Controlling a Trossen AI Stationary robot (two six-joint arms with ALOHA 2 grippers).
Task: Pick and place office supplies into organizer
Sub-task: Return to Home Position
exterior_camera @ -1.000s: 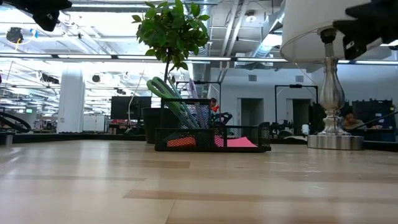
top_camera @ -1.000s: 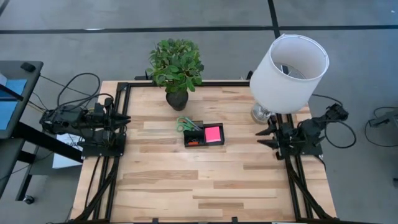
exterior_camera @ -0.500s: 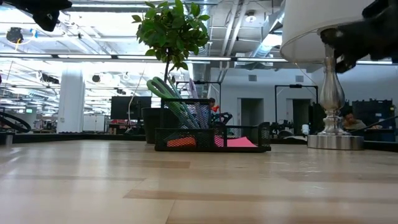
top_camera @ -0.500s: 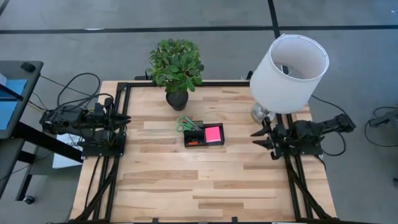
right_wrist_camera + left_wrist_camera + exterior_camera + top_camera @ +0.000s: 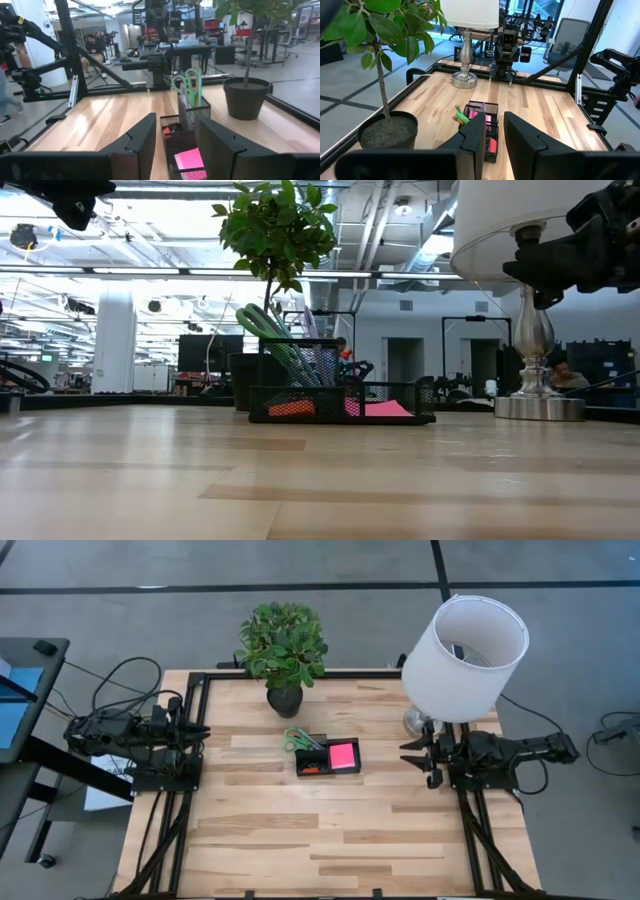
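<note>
Right arm has flattened out since a second ago: its elbow has dropped and the links now lie stretched across the right rail. Right gripper (image 5: 407, 758) has crept a little inward, toward the middle of the bench (image 5: 300, 830). Left arm unchanged, folded over the left rail.

- Right gripper: hangs just beside the lamp (image 5: 464, 656) base, at the bench's right edge. Fingers partly open, nothing between them. The wrist view looks straight down the bench at the organizer (image 5: 329, 774).
- Left gripper (image 5: 205, 728): at the left edge, pointing inward, well apart from the organizer. Fingers apart by a narrow gap, holding nothing.
- Organizer: sits mid-bench, in the far half, near the plant pot (image 5: 284, 700) but not touching it.
- Pink sticky-note pad (image 5: 343, 754): flat in the compartment on the lamp side.
- Green-handled scissors (image 5: 296, 738): upright in the tall mesh cup at the corner nearest the pot, handles up. Thin pens stand in there with them; I cannot tell them apart.
- Small red bits (image 5: 312, 769): in the low compartment on the near side.

Room to move:
- Broad strip of bare wood runs from the organizer to the near edge.
- Open wood also lies on each side, between the organizer and the two grippers.
- Black frame rails border the left, right and far edges.
- Lampshade overhangs the far right corner, above the right gripper.
</note>
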